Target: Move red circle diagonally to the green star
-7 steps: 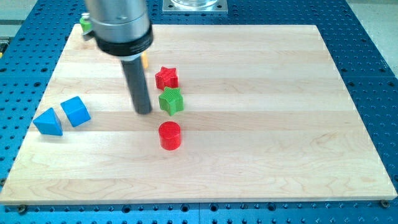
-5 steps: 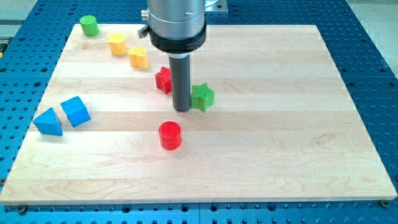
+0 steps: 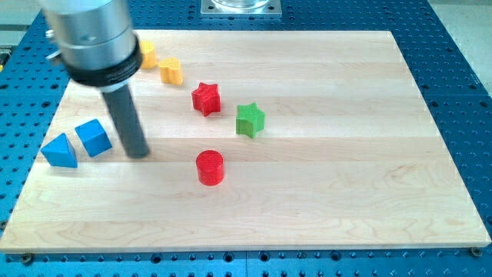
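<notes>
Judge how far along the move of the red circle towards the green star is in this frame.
Done: nothing, since the red circle sits apart, below-left of the green star. In hand: my tip stands left of the circle, beside the blue cube. Left: the whole diagonal push.

The pale wooden desk [image 3: 346, 192] carries seven visible blocks. A red circle [image 3: 209, 167] lies near the middle, with a green star [image 3: 250, 120] up and to the view's right of it and a red star [image 3: 206, 98] beside that. Two yellow blocks [image 3: 170, 71] [image 3: 146, 54] sit near the top left; a blue cube [image 3: 94, 138] and blue triangle [image 3: 59, 151] lie at the left.
</notes>
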You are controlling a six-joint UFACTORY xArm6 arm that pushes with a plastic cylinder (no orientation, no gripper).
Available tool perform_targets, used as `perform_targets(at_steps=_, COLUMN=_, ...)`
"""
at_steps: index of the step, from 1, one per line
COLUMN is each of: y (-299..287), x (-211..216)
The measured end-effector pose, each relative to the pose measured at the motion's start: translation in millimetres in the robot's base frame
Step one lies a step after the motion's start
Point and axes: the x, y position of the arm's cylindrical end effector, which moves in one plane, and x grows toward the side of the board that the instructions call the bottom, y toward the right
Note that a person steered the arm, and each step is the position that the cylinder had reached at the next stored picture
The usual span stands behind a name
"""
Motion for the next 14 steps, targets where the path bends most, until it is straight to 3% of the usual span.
perform_targets(at_steps=2, y=19.2, x=49.1)
perform_targets(at_steps=5, y=194.8, x=9.9)
perform_targets(at_steps=7, y=204.7, x=41.1)
perform_targets(at_steps=12, y=237.5, x=32.5)
perform_targets(at_steps=13, y=220.9, x=28.9)
perform_targets(at_steps=14, y=165.7, x=43.4)
